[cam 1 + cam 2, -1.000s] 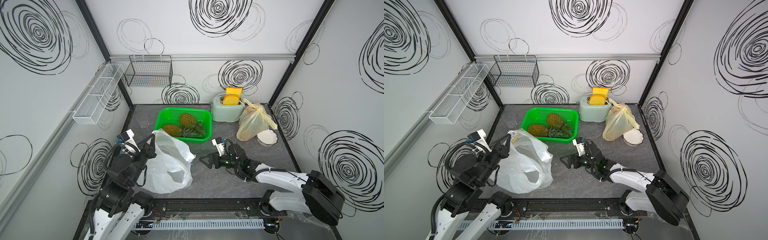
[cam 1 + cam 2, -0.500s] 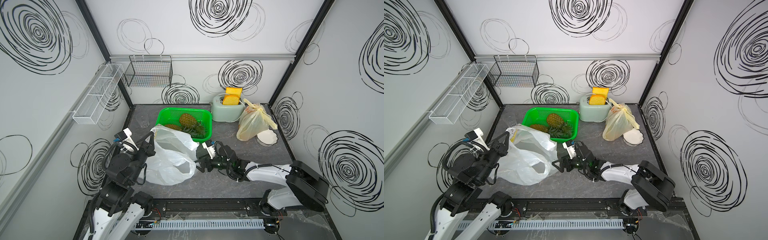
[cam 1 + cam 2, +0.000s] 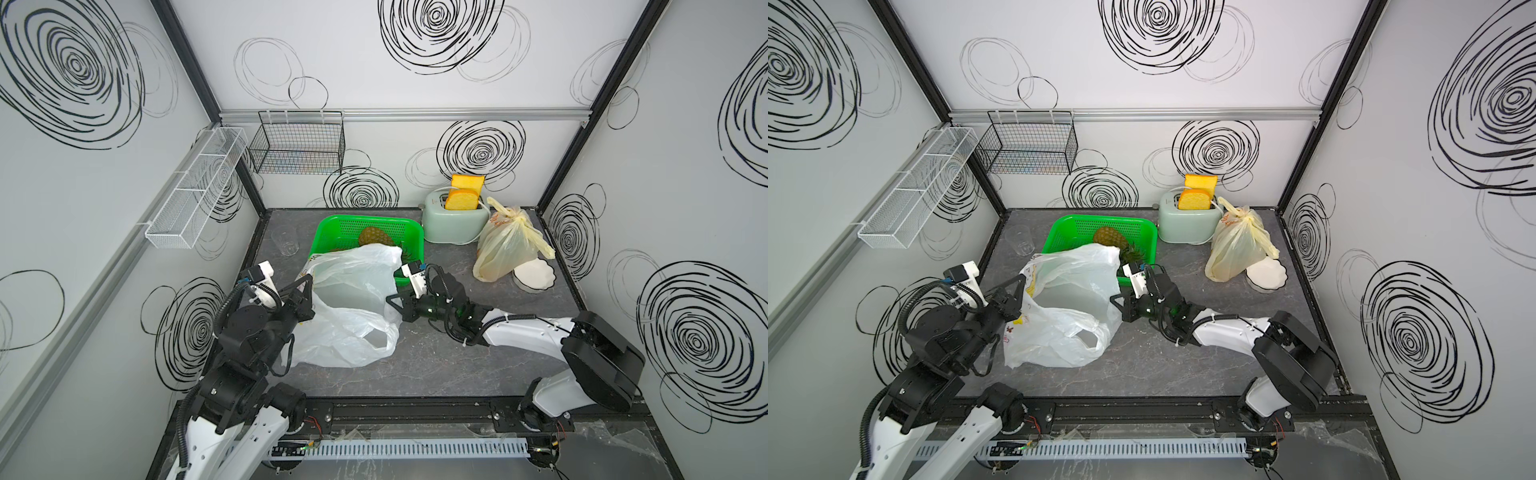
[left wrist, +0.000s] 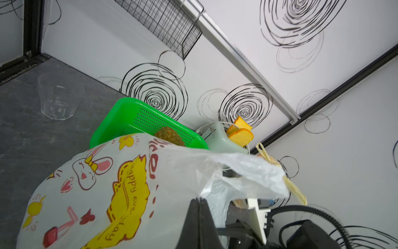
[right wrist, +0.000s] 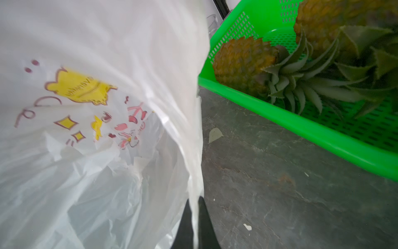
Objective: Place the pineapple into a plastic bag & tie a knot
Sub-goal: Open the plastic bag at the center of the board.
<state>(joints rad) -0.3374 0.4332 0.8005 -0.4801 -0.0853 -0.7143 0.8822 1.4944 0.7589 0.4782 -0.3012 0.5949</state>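
Observation:
A white plastic bag (image 3: pixel 349 307) with a cartoon print stands on the dark table, its mouth stretched between my two grippers in both top views. My left gripper (image 3: pixel 309 279) is shut on the bag's left rim; the left wrist view shows its fingertips (image 4: pixel 199 199) pinched on the film. My right gripper (image 3: pixel 388 297) is shut on the right rim, with a strip of bag between its fingers (image 5: pixel 195 199). Behind the bag, a pineapple (image 3: pixel 374 237) lies in a green basket (image 3: pixel 365 222). The right wrist view shows two pineapples (image 5: pixel 243 64) there.
A mint toaster (image 3: pixel 455 224) with bread stands at the back. Beside it are a knotted yellow bag (image 3: pixel 507 245) and a white dish (image 3: pixel 534 276). A clear glass (image 3: pixel 284 241) stands back left. A black wire basket (image 3: pixel 297 145) and a white wire shelf (image 3: pixel 195 195) hang on the walls.
My right gripper moved left to the bag's right rim and shut on it. The bag's mouth rose and spread toward the green basket. The left gripper kept its hold.

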